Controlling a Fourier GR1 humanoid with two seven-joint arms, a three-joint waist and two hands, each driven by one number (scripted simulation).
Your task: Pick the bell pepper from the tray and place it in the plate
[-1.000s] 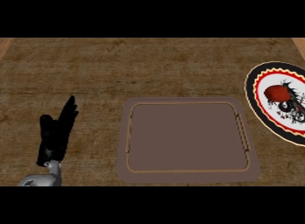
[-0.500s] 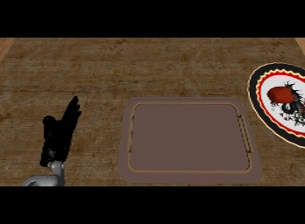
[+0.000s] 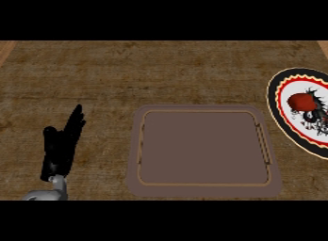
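Pepper [image 3: 303,101] sits on the plate [image 3: 283,89] at the right edge, tray [image 3: 203,146] mid-surface with nothing on it. Placement looks done.

Left hand [image 3: 61,147] is left of the tray, fingers straight, holding nothing, apart from everything. Right hand is barely in view.

Risks, as I judge them:
- pepper sits on the plate's patterned centre, the plate partly cut by the frame edge; it may roll if it isn't settled
- a returning right arm could clip the plate or pepper
- any left-hand sweep rightward would hit the tray rim
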